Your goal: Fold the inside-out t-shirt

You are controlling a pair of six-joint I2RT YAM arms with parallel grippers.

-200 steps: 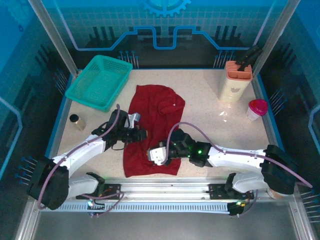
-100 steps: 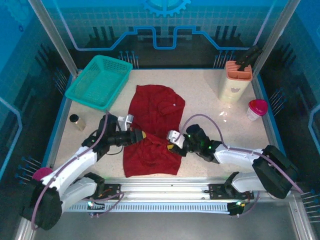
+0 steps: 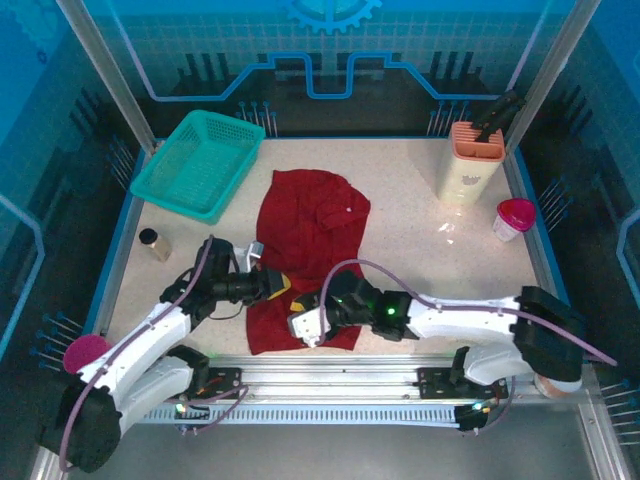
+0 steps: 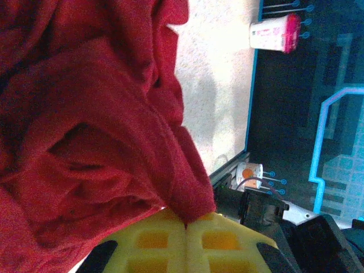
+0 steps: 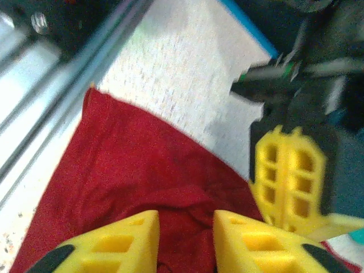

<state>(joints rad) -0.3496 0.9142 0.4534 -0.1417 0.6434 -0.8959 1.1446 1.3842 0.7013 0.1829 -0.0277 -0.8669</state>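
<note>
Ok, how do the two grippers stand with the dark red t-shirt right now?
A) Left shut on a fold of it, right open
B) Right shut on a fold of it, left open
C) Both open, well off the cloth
A: in the left wrist view the left gripper is closed with a fold of the t-shirt pinched between its tips, while the right gripper stands open over the cloth.

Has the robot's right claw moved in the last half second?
Yes. The right gripper has pulled back from the middle of the dark red cloth t-shirt towards the silver metal rail along the near edge, drifting left.
</note>
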